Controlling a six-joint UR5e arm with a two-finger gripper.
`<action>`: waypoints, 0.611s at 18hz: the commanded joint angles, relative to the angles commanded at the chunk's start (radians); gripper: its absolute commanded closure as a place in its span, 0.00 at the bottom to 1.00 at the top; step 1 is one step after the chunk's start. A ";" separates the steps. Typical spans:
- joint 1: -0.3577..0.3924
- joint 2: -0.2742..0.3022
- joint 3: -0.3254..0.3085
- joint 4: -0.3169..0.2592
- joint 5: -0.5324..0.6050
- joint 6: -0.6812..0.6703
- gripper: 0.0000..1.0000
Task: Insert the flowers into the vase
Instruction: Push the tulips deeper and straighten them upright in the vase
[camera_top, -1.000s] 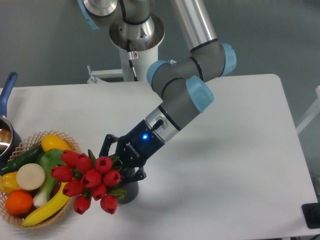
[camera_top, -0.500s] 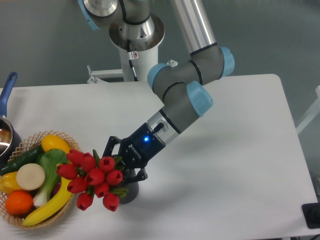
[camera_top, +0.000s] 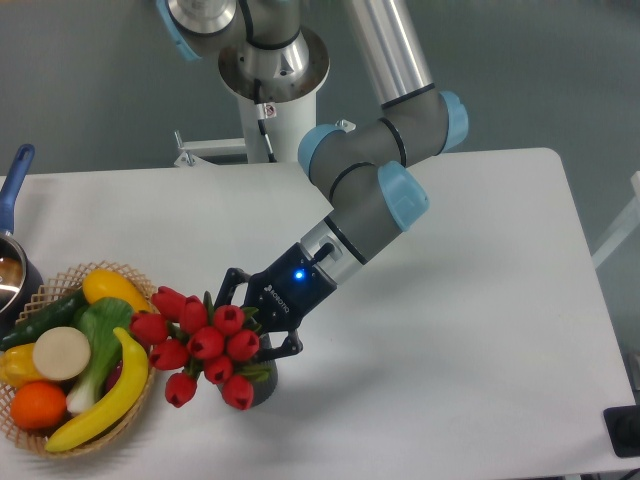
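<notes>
Flowers (camera_top: 205, 345), a bunch of red tulip buds with green leaves, sit low and left of centre, tilted with the buds fanning toward the lower left. At the far left edge a blue-handled pot (camera_top: 14, 215) is cut off by the frame, and below it a woven basket (camera_top: 60, 280) holds a yellow banana (camera_top: 105, 392), an orange (camera_top: 38, 404) and green vegetables. The bunch hangs just beside the basket's right rim. Under the buds, only a sliver of the dark grey vase (camera_top: 262, 385) shows, standing on the white bench (camera_top: 460, 330); whether the stems are inside its mouth cannot be told. Right of the buds, the black tool (camera_top: 252, 318) has its fingers pinched around the bunch's stem end, a blue light glowing on its body. The grey arm (camera_top: 375, 195) climbs to the upper right.
</notes>
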 joint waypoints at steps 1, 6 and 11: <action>0.002 0.000 -0.002 0.000 -0.012 0.000 0.53; 0.014 0.000 -0.012 0.000 -0.040 0.031 0.23; 0.021 0.000 -0.037 0.000 -0.068 0.072 0.08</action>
